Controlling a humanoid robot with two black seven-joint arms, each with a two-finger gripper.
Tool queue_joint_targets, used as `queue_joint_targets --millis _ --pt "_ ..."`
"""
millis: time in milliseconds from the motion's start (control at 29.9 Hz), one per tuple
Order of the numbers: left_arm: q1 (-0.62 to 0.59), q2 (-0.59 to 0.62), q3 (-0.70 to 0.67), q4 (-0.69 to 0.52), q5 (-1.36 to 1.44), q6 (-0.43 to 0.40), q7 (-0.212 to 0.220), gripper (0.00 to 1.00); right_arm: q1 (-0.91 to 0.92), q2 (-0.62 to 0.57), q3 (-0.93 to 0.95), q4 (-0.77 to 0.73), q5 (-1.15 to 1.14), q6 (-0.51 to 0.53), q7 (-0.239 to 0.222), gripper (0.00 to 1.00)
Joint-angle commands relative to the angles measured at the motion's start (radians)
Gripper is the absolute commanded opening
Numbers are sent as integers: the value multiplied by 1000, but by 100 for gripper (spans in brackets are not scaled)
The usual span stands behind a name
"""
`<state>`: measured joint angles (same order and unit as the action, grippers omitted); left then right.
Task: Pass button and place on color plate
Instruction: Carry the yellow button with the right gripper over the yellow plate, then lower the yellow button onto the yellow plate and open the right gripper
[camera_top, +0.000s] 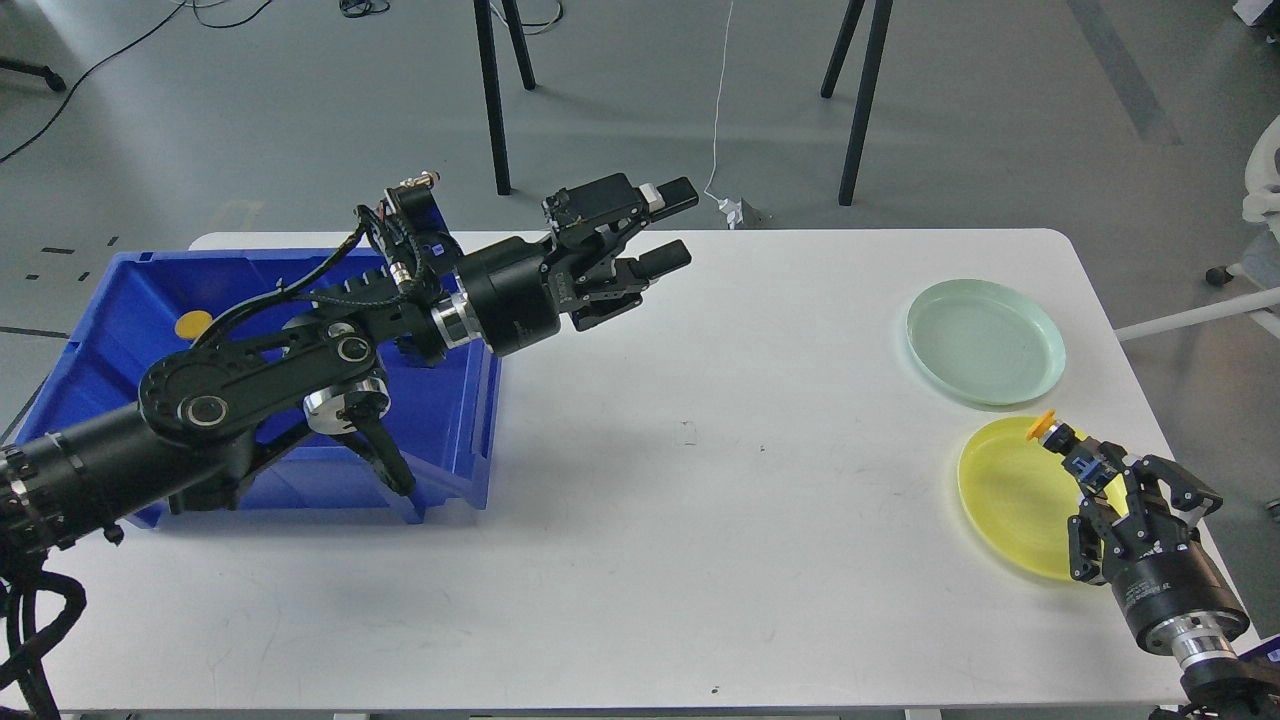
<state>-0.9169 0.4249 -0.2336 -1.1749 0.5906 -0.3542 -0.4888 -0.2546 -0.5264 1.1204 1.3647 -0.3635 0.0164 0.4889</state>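
Observation:
My right gripper (1060, 441) is shut on a small orange-yellow button (1042, 424) and holds it over the far edge of the yellow plate (1010, 495). The pale green plate (985, 341) lies just behind the yellow one and holds nothing. My left gripper (675, 227) is open and empty, held above the table's back middle, right of the blue bin (440, 420). Another yellow button (192, 323) lies inside the bin at its back left.
The white table (700, 500) has its right edge close to both plates. Black stand legs (490, 90) and a white cable (720, 100) stand on the floor behind the table.

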Motion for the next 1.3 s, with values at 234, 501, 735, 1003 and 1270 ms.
queue_joint_targets --millis 234,501,735,1003,1270 --pt "1 0 0 0 -6 0 0 80 18 66 -37 -36 239 8 -15 1" --pt "1 0 0 0 -8 0 0 80 25 101 -34 -41 472 137 -32 0" --pt "1 0 0 1 -6 0 0 80 21 103 -27 -46 583 230 -33 1" --pt "0 0 0 1 -8 0 0 80 25 143 -36 -101 672 273 -61 3" --pt "1 0 0 1 -8 0 0 80 25 181 -33 -128 704 275 -92 18"
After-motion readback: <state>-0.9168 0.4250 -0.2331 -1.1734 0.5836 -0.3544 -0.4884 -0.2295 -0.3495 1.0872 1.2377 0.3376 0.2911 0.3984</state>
